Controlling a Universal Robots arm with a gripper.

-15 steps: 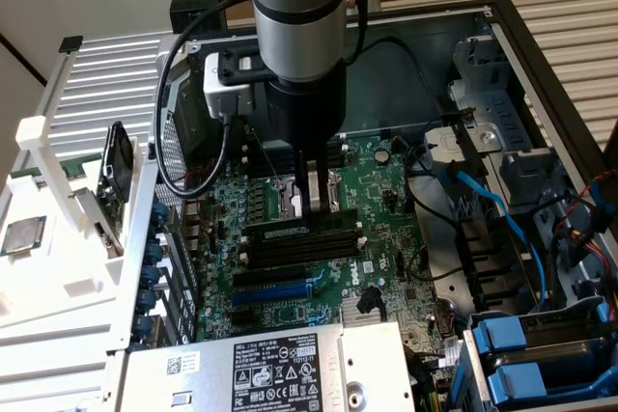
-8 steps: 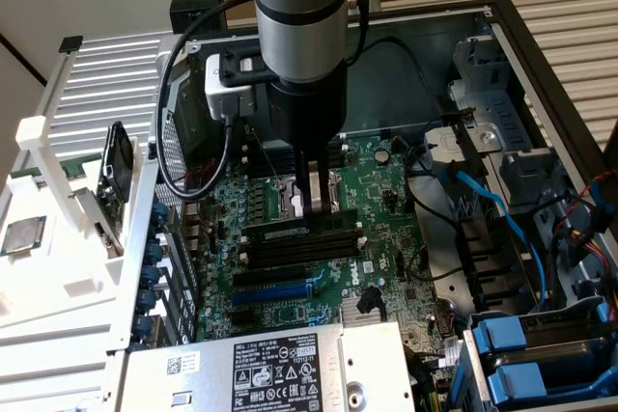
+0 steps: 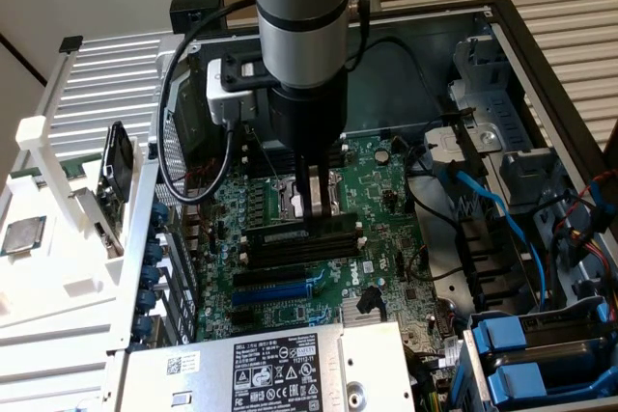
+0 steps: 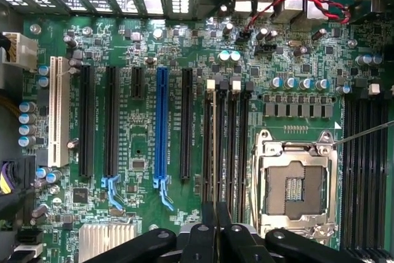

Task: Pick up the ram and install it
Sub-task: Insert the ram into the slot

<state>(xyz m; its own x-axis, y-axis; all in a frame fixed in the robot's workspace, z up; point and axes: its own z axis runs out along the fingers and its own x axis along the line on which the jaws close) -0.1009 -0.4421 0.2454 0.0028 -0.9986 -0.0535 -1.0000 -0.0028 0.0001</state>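
Exterior view: the open computer case (image 3: 526,55) is being worked in from above, and room is being squeezed by its walls and by the blue cables (image 3: 502,211) on the exterior view's right. On the motherboard (image 4: 141,133), the ram (image 4: 213,146) is being held edge-on at a slot just beside the processor socket (image 4: 295,189), pinched in the nearly closed gripper (image 4: 215,217). So it's picked up; whether it's fully seated can't be told.

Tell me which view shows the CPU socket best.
The wrist view: the socket shows nearly whole, straight on. In the exterior view the gripper covers its middle.
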